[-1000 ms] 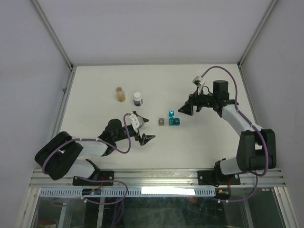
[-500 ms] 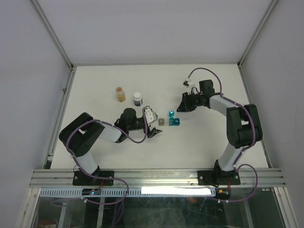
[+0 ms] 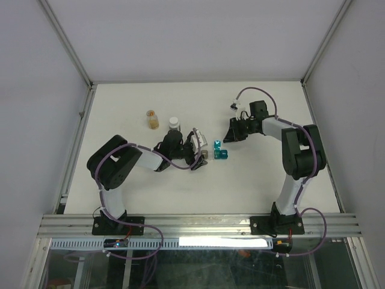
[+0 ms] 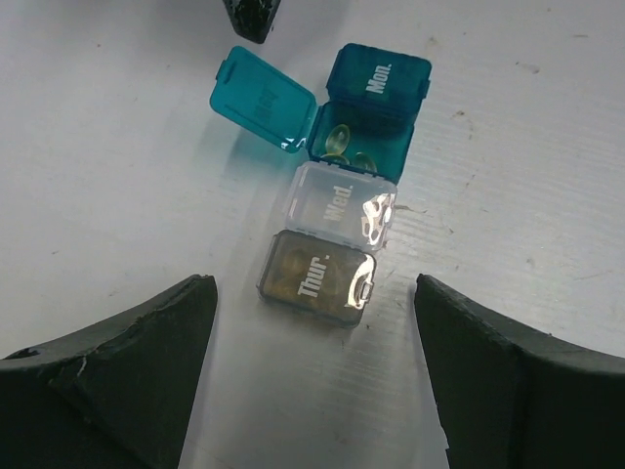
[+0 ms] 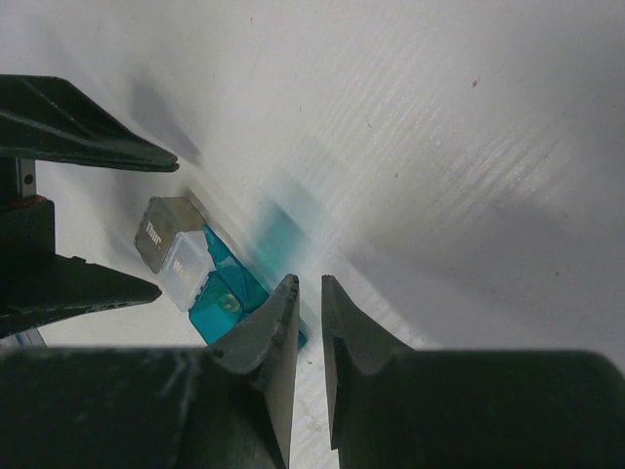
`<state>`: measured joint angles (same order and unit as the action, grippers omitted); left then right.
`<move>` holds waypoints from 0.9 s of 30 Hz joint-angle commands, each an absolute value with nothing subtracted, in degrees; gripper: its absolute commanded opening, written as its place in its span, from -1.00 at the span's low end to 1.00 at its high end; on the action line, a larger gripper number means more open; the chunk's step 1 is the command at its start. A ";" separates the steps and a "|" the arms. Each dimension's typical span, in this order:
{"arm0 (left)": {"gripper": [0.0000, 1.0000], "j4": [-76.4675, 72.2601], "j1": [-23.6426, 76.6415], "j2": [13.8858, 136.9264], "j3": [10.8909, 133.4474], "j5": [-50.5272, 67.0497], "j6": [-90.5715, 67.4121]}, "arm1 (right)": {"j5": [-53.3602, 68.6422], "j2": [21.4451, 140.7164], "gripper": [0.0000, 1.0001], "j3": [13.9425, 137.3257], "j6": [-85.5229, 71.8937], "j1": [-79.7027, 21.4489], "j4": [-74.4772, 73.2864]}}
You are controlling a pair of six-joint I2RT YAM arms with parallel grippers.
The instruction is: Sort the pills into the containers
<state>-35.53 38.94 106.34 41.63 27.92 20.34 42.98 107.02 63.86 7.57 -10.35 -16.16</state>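
From above, the oblong teal-blue plastic box (image 3: pixel 221 150) and the small grey cube-like plastic box (image 3: pixel 205 154) lie in a short row mid-way across the white table (image 3: pixel 132 96), with the left gripper (image 3: pixel 201 153) at the grey end and the right gripper (image 3: pixel 229 135) near the teal end. The left wrist view shows the left fingers (image 4: pixel 127 362) spread wide and grasping nothing. The grey box sits ahead between them, touching a clear plastic box (image 4: pixel 337 205) that touches the teal one, whose raised lid bares yellowish pills (image 4: pixel 347 147). In the right wrist view, the right fingers (image 5: pixel 264 332) are pinched almost together on nothing, just beside the teal box.
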 commanded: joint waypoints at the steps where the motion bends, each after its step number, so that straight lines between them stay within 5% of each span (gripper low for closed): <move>1: 0.65 -30.66 39.09 107.79 45.77 25.30 20.33 | 45.90 107.70 -0.66 67.17 7.21 -10.19 -16.49; 19: 0.01 -27.96 39.77 110.89 48.52 28.23 22.10 | 52.05 111.96 -0.68 68.97 5.50 -10.94 -17.66; 27: -0.09 -27.10 39.95 110.68 48.83 28.20 22.20 | 59.50 109.78 -0.70 68.27 8.26 -10.90 -18.51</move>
<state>-29.63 39.07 109.93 47.81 27.33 20.58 53.41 112.27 66.65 6.50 -10.66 -18.22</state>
